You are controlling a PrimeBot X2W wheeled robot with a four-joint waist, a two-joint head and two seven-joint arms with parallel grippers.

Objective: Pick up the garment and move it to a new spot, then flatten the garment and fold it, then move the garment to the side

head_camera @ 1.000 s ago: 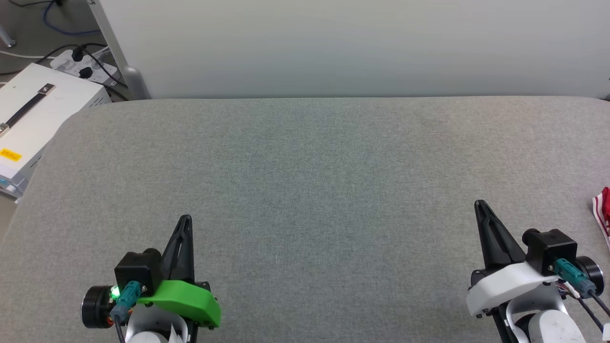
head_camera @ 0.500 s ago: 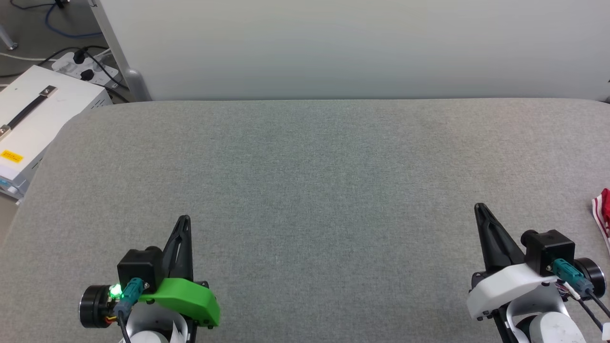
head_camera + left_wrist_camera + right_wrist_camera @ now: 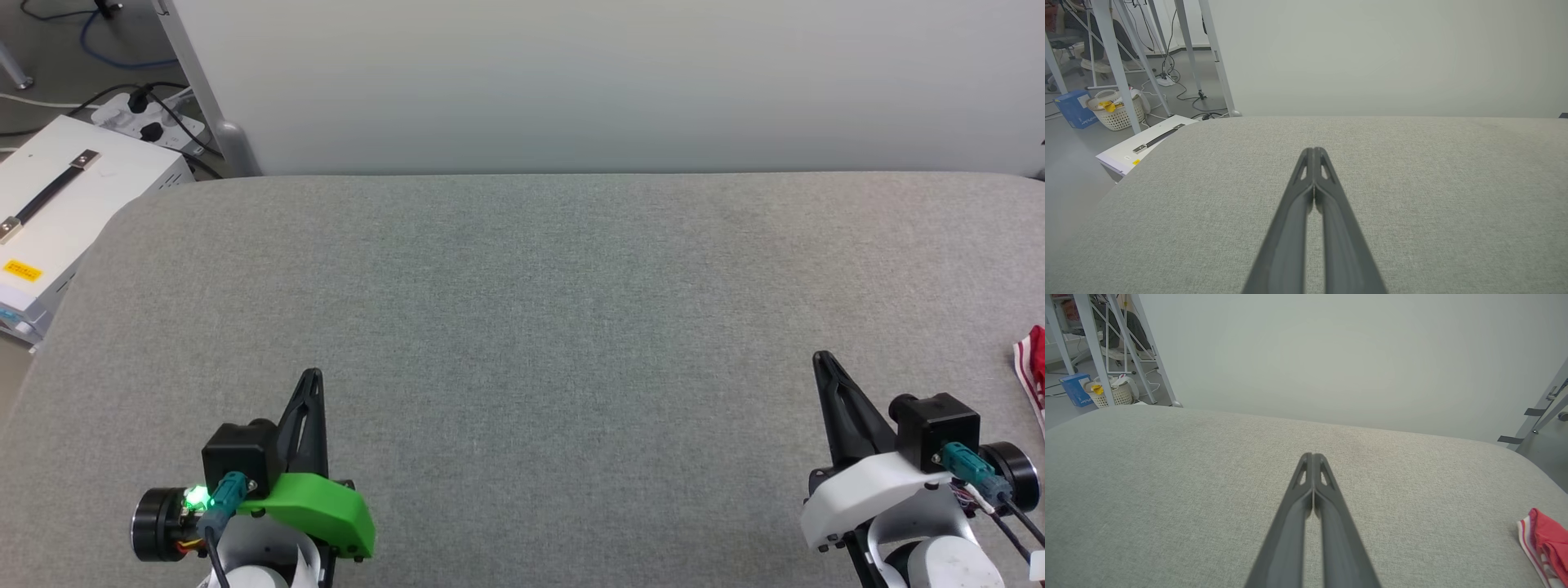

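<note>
A corner of the red garment [image 3: 1033, 369] with red-and-white striped trim lies at the far right edge of the grey table [image 3: 522, 310]; most of it is cut off by the frame. The right wrist view shows the garment [image 3: 1545, 549] at its lower right. My right gripper [image 3: 819, 357] hovers at the lower right, left of the garment and apart from it, shut with nothing in it; its tips [image 3: 1312, 456] meet. My left gripper [image 3: 313, 373] sits at the lower left, also shut and empty, its tips [image 3: 1314, 150] pressed together.
A white wall panel stands behind the table's far edge. Off the left edge sits a white equipment box [image 3: 49, 212] with a black handle, and a power strip [image 3: 147, 121] with cables. Metal frame legs and a white basket [image 3: 1116, 110] stand on the floor at the far left.
The head view has shifted slightly, so the table and box sit a little lower in it. Both grippers stay shut in the same places relative to the table.
</note>
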